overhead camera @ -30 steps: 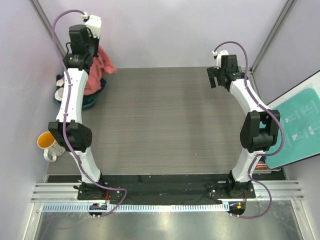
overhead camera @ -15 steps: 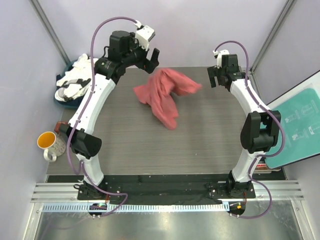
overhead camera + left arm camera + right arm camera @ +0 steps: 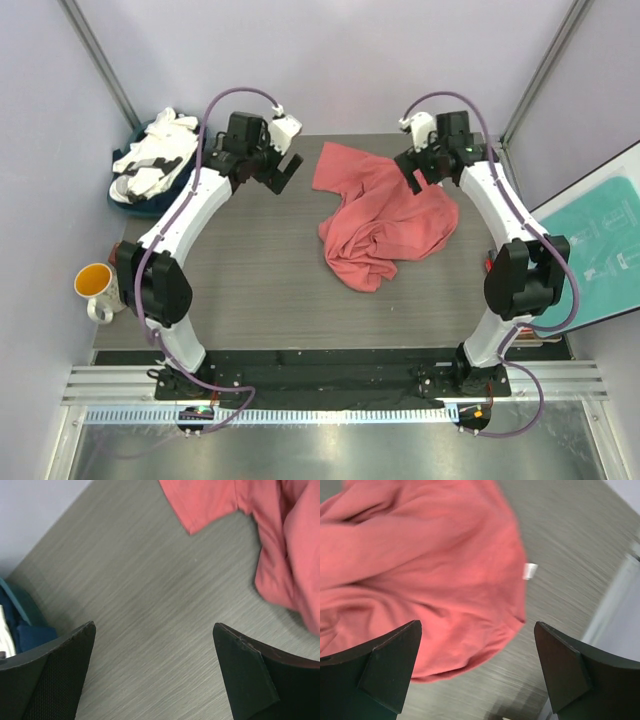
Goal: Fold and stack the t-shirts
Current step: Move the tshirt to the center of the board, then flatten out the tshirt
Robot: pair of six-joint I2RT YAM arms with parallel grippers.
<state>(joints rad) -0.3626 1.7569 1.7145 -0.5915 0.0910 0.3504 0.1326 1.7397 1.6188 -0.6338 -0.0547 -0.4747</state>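
A: Where is the coral-red t-shirt [image 3: 385, 222]?
B: Crumpled on the table [image 3: 250, 290], centre-right, with its white tag [image 3: 530, 571] showing. The white and navy tees [image 3: 155, 165] are heaped at far left.
A: End effectors?
B: The left gripper [image 3: 155, 630] is spread wide and empty, beside the shirt. The right gripper [image 3: 477, 625] is wide and empty, over it.

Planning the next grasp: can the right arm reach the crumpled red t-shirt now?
Probably yes: the open right gripper hangs right above the red t-shirt, with nothing in between.
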